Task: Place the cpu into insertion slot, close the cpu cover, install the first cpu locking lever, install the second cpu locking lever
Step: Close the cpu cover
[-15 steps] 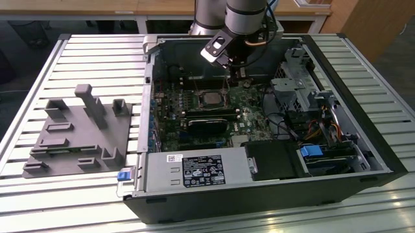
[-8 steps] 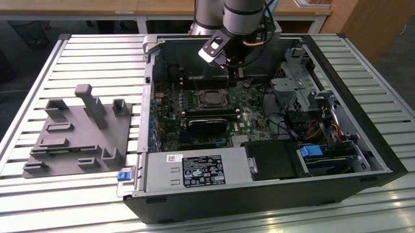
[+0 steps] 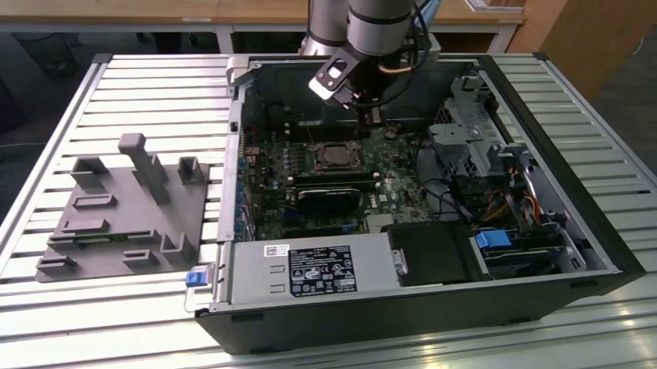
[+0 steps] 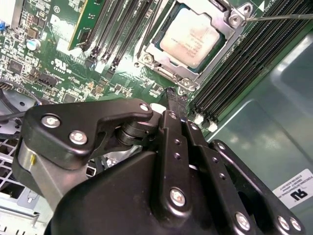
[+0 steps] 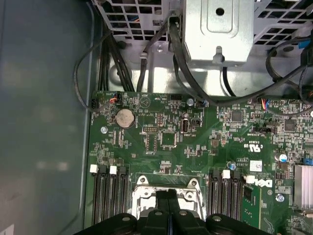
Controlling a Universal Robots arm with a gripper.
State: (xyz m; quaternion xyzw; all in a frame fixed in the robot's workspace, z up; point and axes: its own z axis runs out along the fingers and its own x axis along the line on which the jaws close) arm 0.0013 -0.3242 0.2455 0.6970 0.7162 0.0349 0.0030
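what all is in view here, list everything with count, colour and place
cpu: one, pale silver-beige, seated in the insertion slot
insertion slot: one, black with a silver rim, on the motherboard
cpu cover: one, silver, lying down around the cpu
motherboard: one, green, on the floor of the case
memory slots: several, black, on both sides of the insertion slot
coin battery: one, silver, on the motherboard
computer case: one, black, open on the table
power supply: one, silver, at the case's near edge
fixture: one, grey, at the exterior view's left of the case
table: one, pale, slatted
arm: one, grey, above the case
gripper: one, black, shut, over the motherboard beside the insertion slot
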